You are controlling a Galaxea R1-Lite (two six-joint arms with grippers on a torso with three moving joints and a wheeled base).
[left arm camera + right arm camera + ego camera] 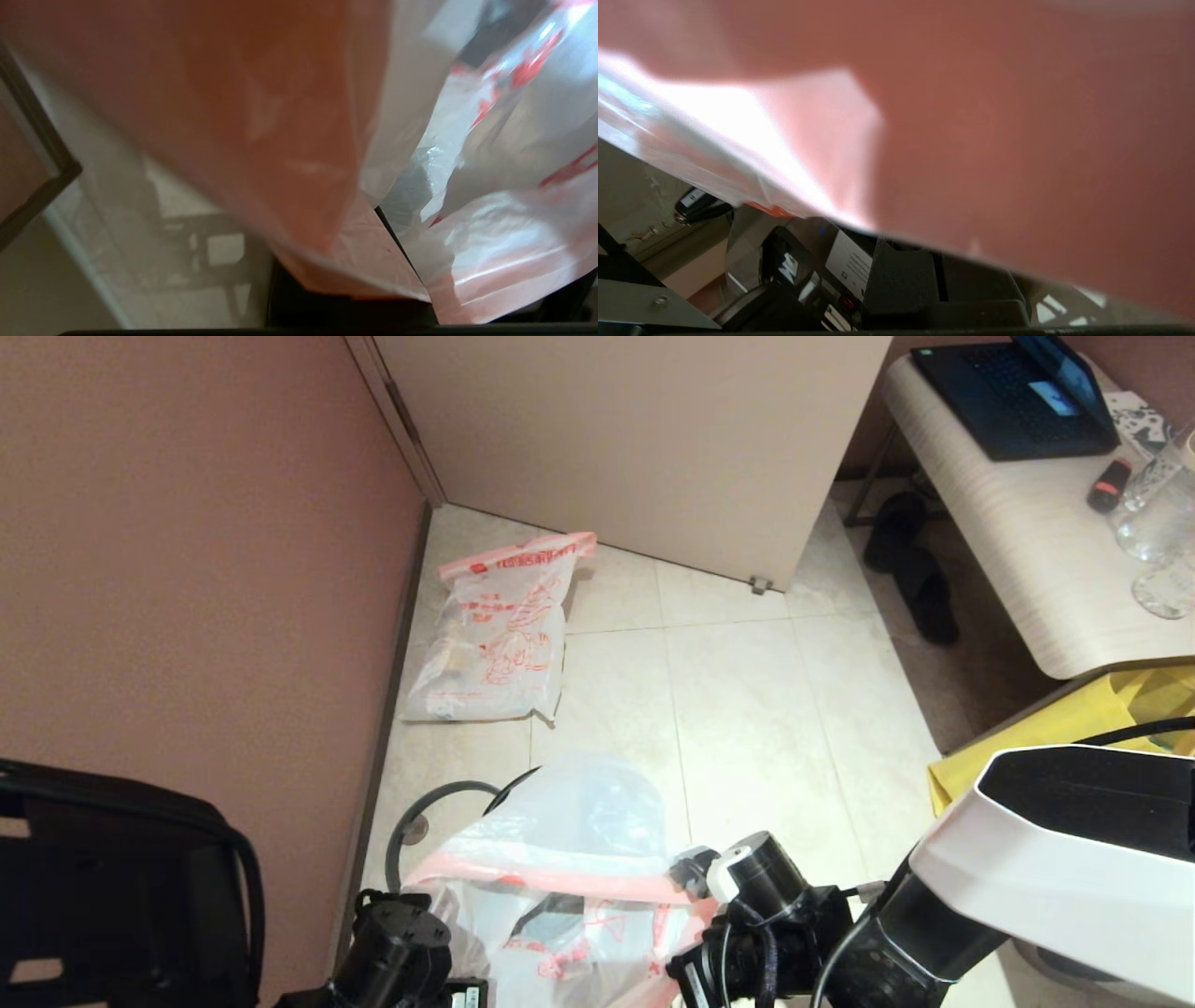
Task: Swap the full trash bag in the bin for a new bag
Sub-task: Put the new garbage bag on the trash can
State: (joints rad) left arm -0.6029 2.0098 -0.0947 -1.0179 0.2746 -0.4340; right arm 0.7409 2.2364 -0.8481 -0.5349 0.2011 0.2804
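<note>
Left end effector (448, 980) and right end effector (695, 933) both clamped, low, close together

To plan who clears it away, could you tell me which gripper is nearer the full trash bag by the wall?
Left. The left gripper is roughly in line with the full trash bag; the right gripper is off to its right. Both pinch the new bag.

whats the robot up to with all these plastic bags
It is swapping the liner of a waste bin. The full trash bag already lies out on the tiles by the wall. Both grippers are shut on the pink mouth band of the new bag, the left gripper at one side and the right gripper at the other, holding it spread above the bin, of which only a bit of black edge shows behind the plastic. The grey ring lies on the floor beside it.
</note>
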